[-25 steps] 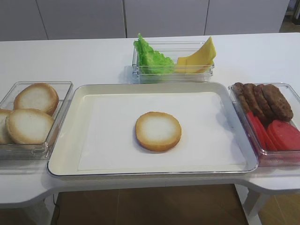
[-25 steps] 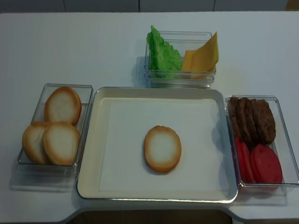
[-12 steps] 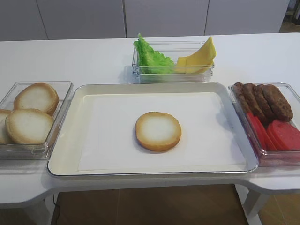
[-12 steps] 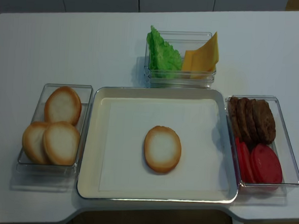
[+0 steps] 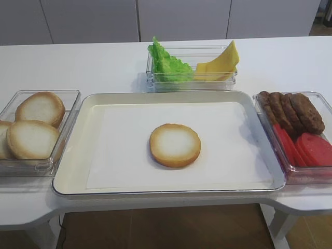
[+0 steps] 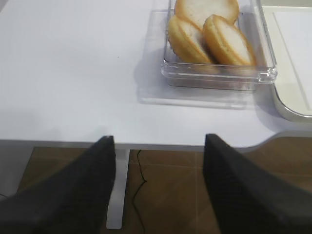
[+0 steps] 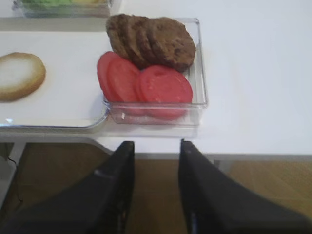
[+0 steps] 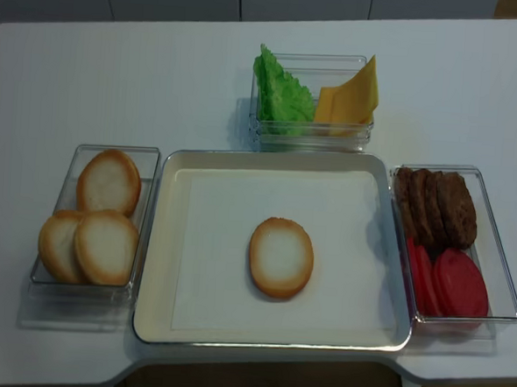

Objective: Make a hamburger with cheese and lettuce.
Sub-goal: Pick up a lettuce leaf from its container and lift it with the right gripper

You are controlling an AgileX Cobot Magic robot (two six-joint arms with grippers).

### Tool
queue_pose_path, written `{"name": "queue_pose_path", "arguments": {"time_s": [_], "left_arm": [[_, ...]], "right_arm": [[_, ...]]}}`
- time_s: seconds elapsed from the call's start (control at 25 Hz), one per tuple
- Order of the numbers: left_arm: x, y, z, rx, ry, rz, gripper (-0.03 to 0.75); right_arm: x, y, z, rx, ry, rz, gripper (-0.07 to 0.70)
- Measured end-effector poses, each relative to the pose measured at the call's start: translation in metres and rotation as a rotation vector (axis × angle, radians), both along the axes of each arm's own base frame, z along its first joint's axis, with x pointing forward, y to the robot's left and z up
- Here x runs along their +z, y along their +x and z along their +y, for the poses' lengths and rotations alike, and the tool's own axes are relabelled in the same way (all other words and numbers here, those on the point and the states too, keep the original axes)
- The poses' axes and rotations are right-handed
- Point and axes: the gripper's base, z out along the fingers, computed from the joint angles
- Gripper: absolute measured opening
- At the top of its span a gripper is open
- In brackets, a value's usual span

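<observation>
On the white paper liner of the cream metal tray (image 5: 70, 171), mid-bench: lying cut face up, one round golden-rimmed bun half, the hamburger (image 5: 175, 145), bare, nothing stacked yet.

At the far edge, in a clear plastic box (image 5: 192, 79): standing on edge, ruffled bright green lettuce (image 5: 167, 63) at left, thin yellow-orange cheese slices (image 5: 220, 63) leaning at right, touching or nearly so.

In the left clear tub (image 8: 50, 273): overlapping, three spare bun halves (image 8: 104, 245). In the right clear tub (image 7: 197, 92): leaning in rows, dark brown meat patties (image 7: 153, 41) and red tomato slices (image 7: 156, 87).

Off the near bench edge, both well apart from all food: left black pincer (image 6: 158, 190) hanging wide apart, grasping nothing; right black pincer (image 7: 155, 185) hanging released, also grasping nothing.

Risks, judging from the layout:
- lifting several cheese slices together, being thin and stacked close;
- dragging lettuce out while reaching for cheese, or tearing a frilly edge;
- catching the box wall and tipping it;
- mistaking patties or tomato for wanted layers;
- nudging the bun off centre while placing.
</observation>
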Motion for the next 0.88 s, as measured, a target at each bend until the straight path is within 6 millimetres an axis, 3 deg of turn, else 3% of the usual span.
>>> {"name": "queue_pose_path", "arguments": {"time_s": [0.2,0.36,0.56,0.88], "left_arm": [[0.0,0.0,0.0,0.0,0.0,0.0,0.427],[0.0,0.0,0.0,0.0,0.0,0.0,0.427],[0.0,0.0,0.0,0.0,0.0,0.0,0.427],[0.0,0.0,0.0,0.0,0.0,0.0,0.427]], "right_arm": [[0.022,-0.001,0.01,0.067,0.137,-0.109,0.374],[0.045,0.016,0.013,0.089,0.14,-0.068,0.391],[0.068,0.065,0.016,0.094,0.125,-0.003,0.393],[0.08,0.162,0.022,0.051,0.175,0.146,0.394]]}}
